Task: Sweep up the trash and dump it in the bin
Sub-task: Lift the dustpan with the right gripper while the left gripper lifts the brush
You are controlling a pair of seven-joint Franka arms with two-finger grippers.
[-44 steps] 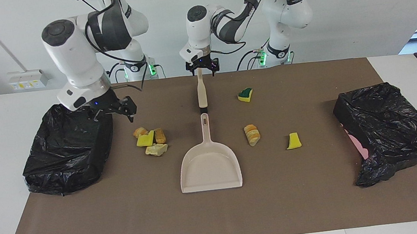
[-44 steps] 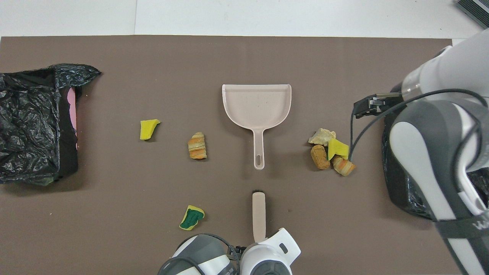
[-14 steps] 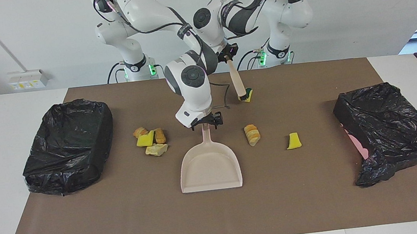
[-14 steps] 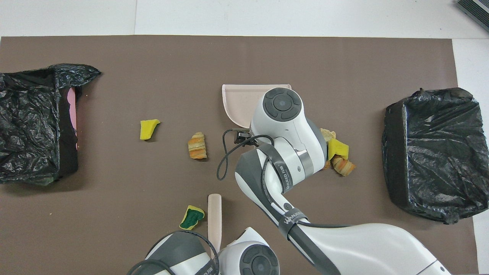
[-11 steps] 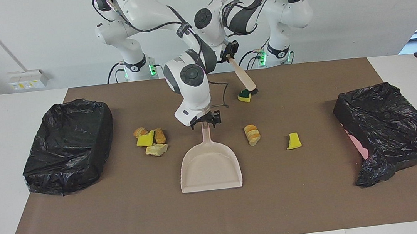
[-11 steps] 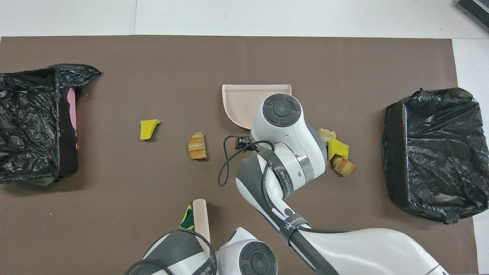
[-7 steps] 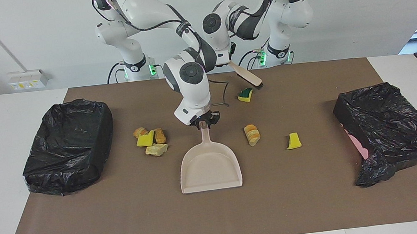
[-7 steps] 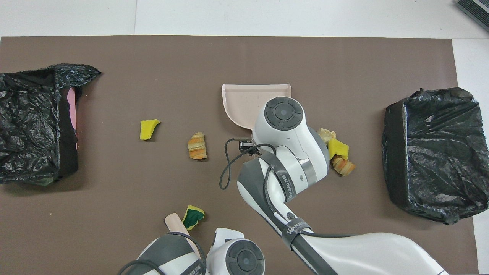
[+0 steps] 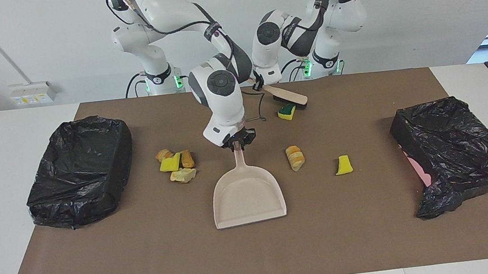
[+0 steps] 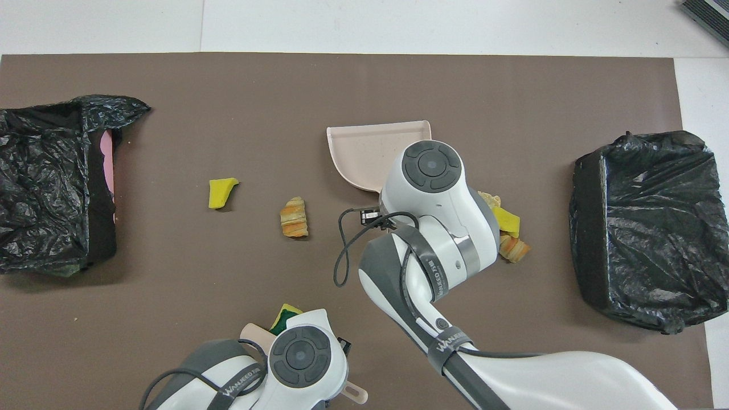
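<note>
Right gripper [image 9: 238, 145] fingers clamped on the end of the dustpan [image 9: 249, 195] handle, mid-worktop; pan mouth faces the worktop edge farthest from the robots and sits slightly skewed, whether it's lifted I can't tell. Left gripper [image 9: 260, 85] fingers closed on the handle of the brush [image 9: 286, 96], held low and nearly flat over the mat [image 9: 148, 265] by the edge nearest the robots, bristle end just beside the green-faced chunk [image 9: 286, 111], contact unclear. In the overhead view the left wrist covers most of the brush and half of that chunk [image 10: 283, 315]. Trash is all on the mat, none in the pan: a cluster of four chunks [image 9: 176, 164] beside the pan handle toward the right arm's end, partly under the right wrist in the overhead view; one orange-tan striped chunk [image 9: 295, 157] just beside the pan toward the left arm's end; one yellow wedge [image 9: 343, 165] a bit further that way; the green-faced one nearest the robots. Black-bagged bin [image 9: 78, 170] at the right arm's end of the worktop, a second bagged bin [image 9: 454, 151] at the left arm's end with a bit of pink showing at its side.
</note>
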